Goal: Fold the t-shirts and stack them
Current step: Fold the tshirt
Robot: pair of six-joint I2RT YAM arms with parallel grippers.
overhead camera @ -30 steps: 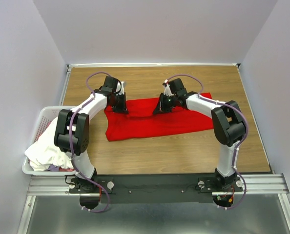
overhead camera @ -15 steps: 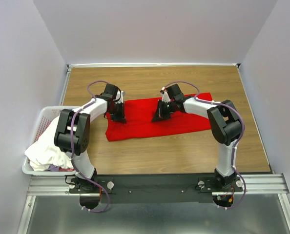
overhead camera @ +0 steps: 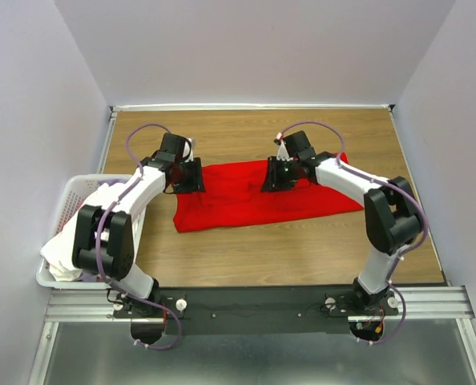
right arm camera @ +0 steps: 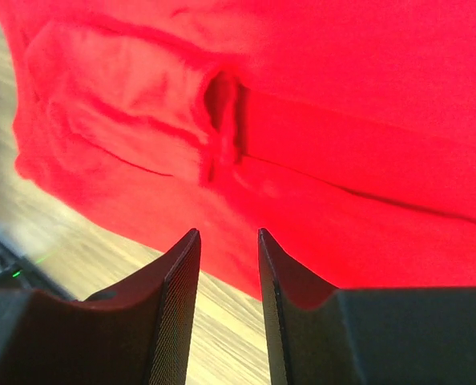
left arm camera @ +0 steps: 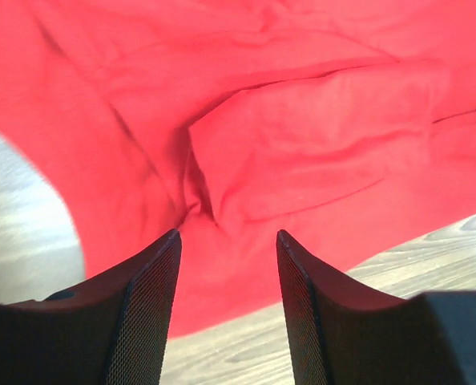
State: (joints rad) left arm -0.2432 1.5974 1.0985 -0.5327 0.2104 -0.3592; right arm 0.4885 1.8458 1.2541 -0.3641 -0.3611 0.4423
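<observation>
Red t-shirt (overhead camera: 242, 204) cropped in wrist views.

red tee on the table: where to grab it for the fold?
Take the red t-shirt near its far edge, from above, one point per arm. It lies flat, but a raised pucker sits ahead of the open left gripper and another ahead of the open right gripper; those ridges probably give cloth to pinch.

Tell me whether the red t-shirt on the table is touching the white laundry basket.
Apart. The top external view shows a strip of bare table between the left edge of the red t-shirt and the laundry basket.
</observation>
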